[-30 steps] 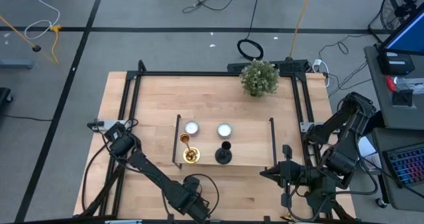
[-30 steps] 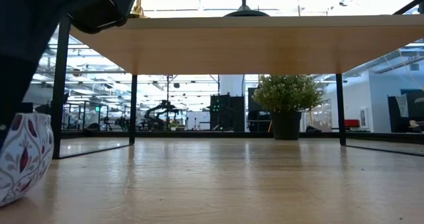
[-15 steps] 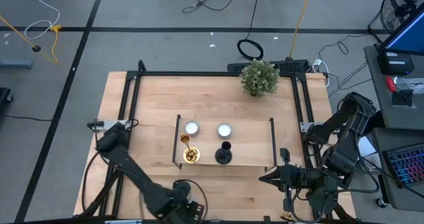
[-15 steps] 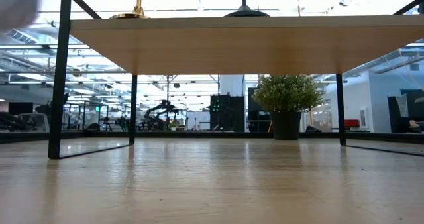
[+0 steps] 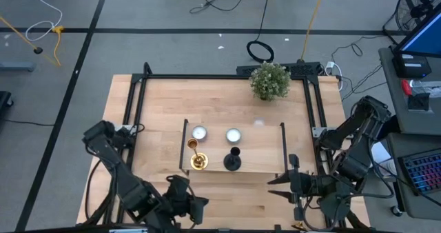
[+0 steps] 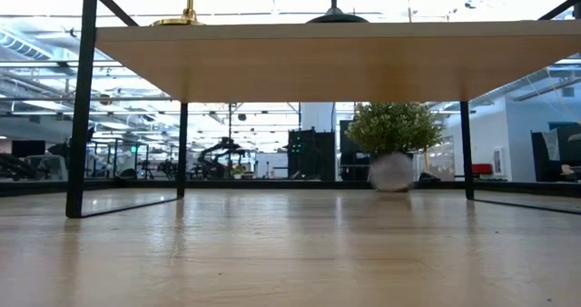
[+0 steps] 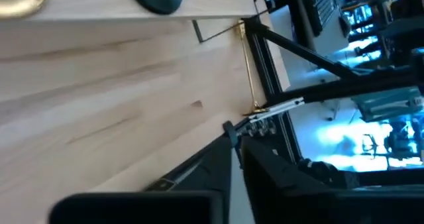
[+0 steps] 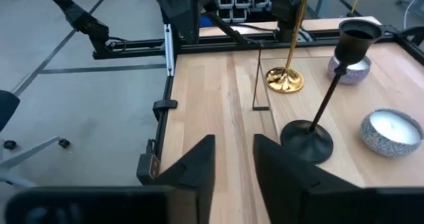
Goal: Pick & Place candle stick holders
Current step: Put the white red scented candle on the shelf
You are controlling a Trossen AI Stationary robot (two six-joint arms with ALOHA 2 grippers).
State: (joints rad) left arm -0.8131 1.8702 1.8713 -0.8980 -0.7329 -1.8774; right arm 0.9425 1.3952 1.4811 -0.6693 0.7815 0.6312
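left gripper (image 5: 196, 205): raised over the near table edge, fingers pressed together, pinching nothing visible
right gripper (image 8: 233, 159): near the right end of the stand, fingers a narrow slot apart, nothing between them
stand (image 5: 258, 169): long wooden top on a black frame, ahead of both sets of fingers
gold candlestick on stand (image 5: 196, 155): upright at the stand's left end, ahead of the left fingers and well apart from them; far side of the black holder as the right fingers see it
black candlestick (image 8: 329, 91): upright mid-stand, round base on the wood, ahead of the right fingertips and off to one side, not touching
second gold candlestick (image 7: 250, 68): a thin gold stem by the stand's far leg, near the other arm's gripper; whether it stands free or is held, cannot tell
step in hand: a white candle is moving across the table beyond the stand, neither gripper visibly loaded
how to do it well: spread the fingers before closing in; take the stem below the cup, fingers square to it; lift straight up so the base clears the stand; keep off the candles beside it; set down flat, let go only once the base sits level
risk: tall slim stems tip easily from a side nudge
count, holders: two gold, one black
count, white candles (image 5: 199, 133): three, two on the stand behind the holders, one moving on the table beyond it
count, potted plant (image 5: 269, 80): one, far table edge
count, stand: one
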